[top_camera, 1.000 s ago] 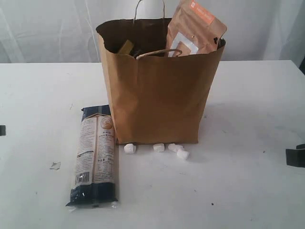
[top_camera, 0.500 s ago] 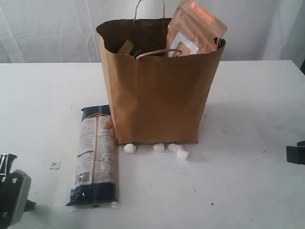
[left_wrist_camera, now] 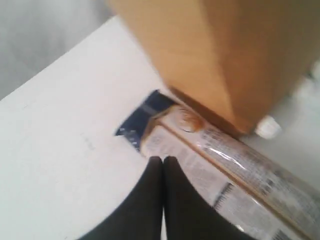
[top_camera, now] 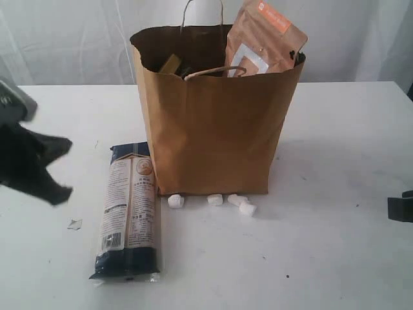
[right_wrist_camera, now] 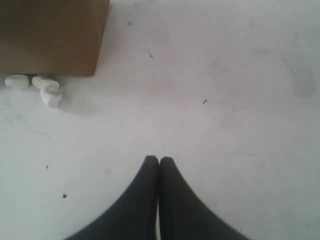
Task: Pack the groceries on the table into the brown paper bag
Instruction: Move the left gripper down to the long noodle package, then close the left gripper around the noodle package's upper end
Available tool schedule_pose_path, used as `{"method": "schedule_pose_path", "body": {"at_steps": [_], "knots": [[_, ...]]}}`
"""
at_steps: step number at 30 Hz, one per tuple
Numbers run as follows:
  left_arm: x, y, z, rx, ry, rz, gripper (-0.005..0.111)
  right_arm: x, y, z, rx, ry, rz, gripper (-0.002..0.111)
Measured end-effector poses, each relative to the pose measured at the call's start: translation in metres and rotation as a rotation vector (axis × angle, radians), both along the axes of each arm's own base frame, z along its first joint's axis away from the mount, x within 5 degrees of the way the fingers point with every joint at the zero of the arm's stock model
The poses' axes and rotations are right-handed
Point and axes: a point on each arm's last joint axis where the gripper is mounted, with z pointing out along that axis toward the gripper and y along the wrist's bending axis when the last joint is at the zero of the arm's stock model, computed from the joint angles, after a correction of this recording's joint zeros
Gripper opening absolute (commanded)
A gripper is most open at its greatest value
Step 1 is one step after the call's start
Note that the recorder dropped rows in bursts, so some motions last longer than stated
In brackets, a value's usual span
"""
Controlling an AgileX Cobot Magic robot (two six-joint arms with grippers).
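Note:
The long dark-blue-and-white pasta packet [top_camera: 129,213] lies flat on the white table [top_camera: 335,129], just left of the brown paper bag [top_camera: 216,129]. The bag stands upright, and the kraft pouch with orange label [top_camera: 264,42] sticks out of its top. A tan object [top_camera: 171,63] peeks over the rim; the other groceries are hidden. My left arm [top_camera: 26,161] hovers left of the packet. In the wrist view the left gripper [left_wrist_camera: 163,159] is shut and empty over the packet's [left_wrist_camera: 220,160] edge. The right gripper [right_wrist_camera: 159,160] is shut over bare table, right of the bag [right_wrist_camera: 50,35].
Several small white lumps [top_camera: 213,200] lie at the bag's front foot, also seen in the right wrist view [right_wrist_camera: 47,92]. A small torn scrap [top_camera: 75,224] lies left of the packet. Only a dark part of the right arm [top_camera: 400,210] shows at the right edge.
My left arm has risen from the lower left corner and come in towards the pasta packet. The right arm, the bag and the packet have stayed put.

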Motion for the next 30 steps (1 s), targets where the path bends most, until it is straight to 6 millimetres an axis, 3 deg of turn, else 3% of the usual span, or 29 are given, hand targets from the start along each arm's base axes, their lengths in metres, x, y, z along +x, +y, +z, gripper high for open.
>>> {"method": "schedule_pose_path", "body": {"at_steps": [1,3,5,7,9,11,14,17,23,30], "knots": [[0.01,0.008,0.021,-0.083,0.044,0.184,0.0,0.0,0.0,0.0,0.0,0.0,0.0,0.0],[0.02,0.021,0.043,-0.177,0.13,0.455,0.0,0.0,0.0,0.0,0.0,0.002,0.001,0.0],[0.025,0.026,0.053,-0.134,0.214,0.554,0.0,0.0,0.0,0.0,0.0,0.002,0.001,0.0],[0.024,0.014,0.052,-0.063,0.402,0.456,0.0,0.0,0.0,0.0,0.0,0.002,0.001,0.0],[0.016,-0.005,0.039,0.075,0.67,0.191,0.0,0.0,0.0,0.0,0.0,0.002,0.001,0.0],[0.008,-0.021,0.027,0.105,0.855,-0.035,0.0,0.0,0.0,0.0,0.0,0.002,0.001,0.0],[0.015,-0.031,0.027,0.033,0.823,-0.086,0.003,0.0,0.0,0.0,0.001,0.006,0.002,0.0],[0.024,-0.034,0.032,-0.022,0.722,-0.066,0.022,-0.001,0.0,-0.001,0.002,0.016,0.006,0.0],[0.035,-0.036,0.03,-0.022,0.634,-0.072,0.103,-0.002,0.001,-0.002,0.003,0.025,0.009,0.0],[0.046,-0.041,0.028,-0.117,0.6,-0.031,0.105,-0.002,0.001,-0.002,0.005,0.028,0.01,0.0]]}}
